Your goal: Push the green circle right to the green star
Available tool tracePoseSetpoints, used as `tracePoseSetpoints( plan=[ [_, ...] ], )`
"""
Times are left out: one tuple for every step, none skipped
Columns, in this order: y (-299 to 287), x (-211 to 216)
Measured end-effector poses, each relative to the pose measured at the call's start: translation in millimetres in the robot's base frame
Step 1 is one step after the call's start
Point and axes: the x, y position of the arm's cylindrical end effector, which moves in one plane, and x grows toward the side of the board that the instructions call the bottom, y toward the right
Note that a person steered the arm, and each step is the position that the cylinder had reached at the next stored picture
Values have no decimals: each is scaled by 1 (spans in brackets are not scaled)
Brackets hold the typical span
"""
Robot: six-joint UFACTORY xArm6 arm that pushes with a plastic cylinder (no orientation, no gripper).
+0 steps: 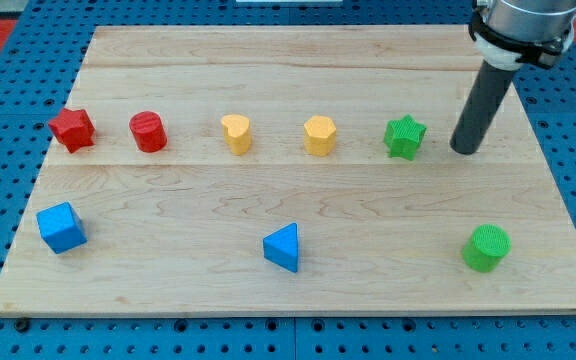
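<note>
The green circle (pixel 486 248) sits near the view's bottom right of the wooden board (pixel 298 290). The green star (pixel 404 136) stands in the middle row, towards the right. My tip (pixel 463 151) rests on the board just right of the green star, with a small gap between them. The tip is well above the green circle and slightly to its left. The dark rod rises from the tip to the view's top right.
In the middle row, left of the green star, stand a yellow hexagon (pixel 319 135), a yellow heart-like block (pixel 235 133), a red cylinder (pixel 148 131) and a red star (pixel 72 129). A blue cube (pixel 61 227) and a blue triangle (pixel 283 247) lie in the bottom row.
</note>
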Motion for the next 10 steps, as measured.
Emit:
tracePoseSetpoints(
  plan=[
    [-32,-14],
    [-60,-16],
    [-22,-6],
    [6,43],
    [-69,47],
    [-101,119],
    [-73,182],
    [16,195],
    [0,151],
    [-1,130]
  ],
)
